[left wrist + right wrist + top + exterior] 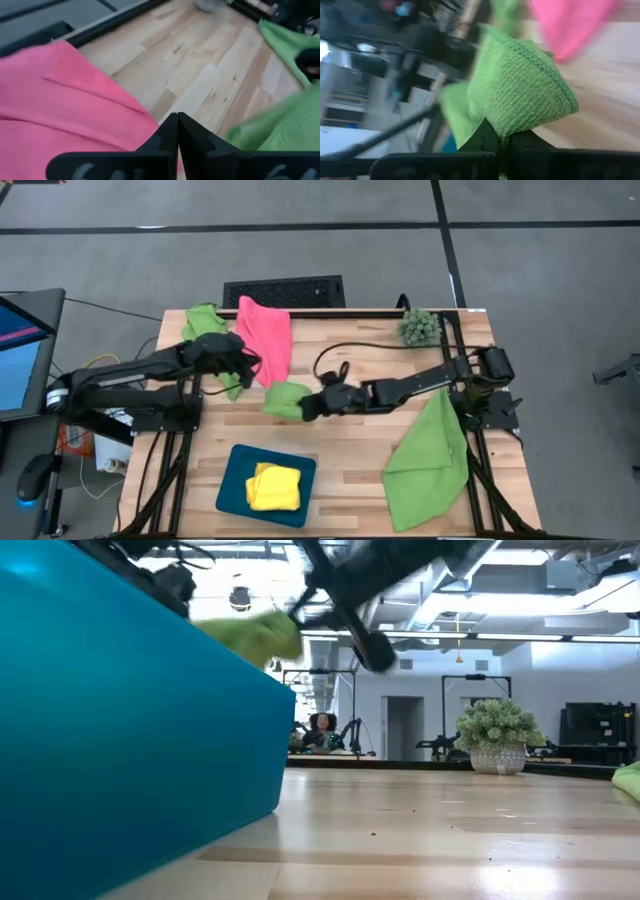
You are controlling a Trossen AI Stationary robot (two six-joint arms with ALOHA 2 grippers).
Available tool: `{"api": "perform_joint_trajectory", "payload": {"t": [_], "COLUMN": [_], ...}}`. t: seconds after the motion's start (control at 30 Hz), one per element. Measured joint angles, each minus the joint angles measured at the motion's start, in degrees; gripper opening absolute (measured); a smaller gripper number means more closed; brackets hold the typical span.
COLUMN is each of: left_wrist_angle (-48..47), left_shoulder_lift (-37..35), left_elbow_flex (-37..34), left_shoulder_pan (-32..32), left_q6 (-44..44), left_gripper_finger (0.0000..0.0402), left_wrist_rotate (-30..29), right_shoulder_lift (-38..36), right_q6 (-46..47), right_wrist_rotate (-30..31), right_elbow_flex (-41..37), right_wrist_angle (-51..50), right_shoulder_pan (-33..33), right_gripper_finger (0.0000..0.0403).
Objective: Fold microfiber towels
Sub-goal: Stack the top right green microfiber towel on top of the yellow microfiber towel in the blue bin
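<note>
We saw the right gripper (pixel 306 406) clenched on a bunched lime-green microfiber towel (pixel 285 399) above mid-table, arm stretched inward.

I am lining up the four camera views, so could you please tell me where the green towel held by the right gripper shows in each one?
High view: green towel at table centre, shut in the right gripper.
Low view: blurred green towel upper left, above the teal tray.
Left wrist view: probably the green cloth beside the pink towel; uncertain.
Right wrist view: centre, pinched between the fingers.
Shared landmark: the pink towel, except in the low view.
</note>
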Motion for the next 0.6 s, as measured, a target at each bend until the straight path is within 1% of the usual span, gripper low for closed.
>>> {"api": "perform_joint_trajectory", "payload": {"t": [0.1,0.2,0.37,0.47,0.53,0.6], "left_wrist_angle": [-5.02,-10.19,-17.19,-19.91,-20.91,-21.55], "left_shoulder_lift": [-5.96,-11.92,-20.93,-25.35,-27.42,-29.06], "left_elbow_flex": [0.02,0.02,0.02,0.04,0.04,0.04], "left_shoulder_pan": [-0.02,-0.02,-0.02,-0.02,-0.02,-0.02], "left_q6": [0.08,0.05,-0.88,-3.39,-5.2,-6.53], "left_gripper_finger": [0.0,0.0,0.0,0.0,0.0,0.0], "left_wrist_rotate": [0.37,1.59,1.33,1.33,1.6,2.25], "right_shoulder_lift": [5.0,11.62,22.07,27.38,30.21,32.4], "right_q6": [0.03,0.7,6.5,12.85,17.95,23.49], "right_wrist_rotate": [1.77,3.3,6.16,7.98,9.22,9.99], "right_elbow_flex": [10.28,21.76,39.38,46.72,49.8,51.23], "right_wrist_angle": [-3.92,-6.88,-18.86,-24.9,-27.61,-29.28], "right_shoulder_pan": [1.93,4.32,9.56,13.01,15.39,17.49], "right_gripper_finger": [0.0019,0.0019,0.0019,0.0019,0.0021,0.0024]}}
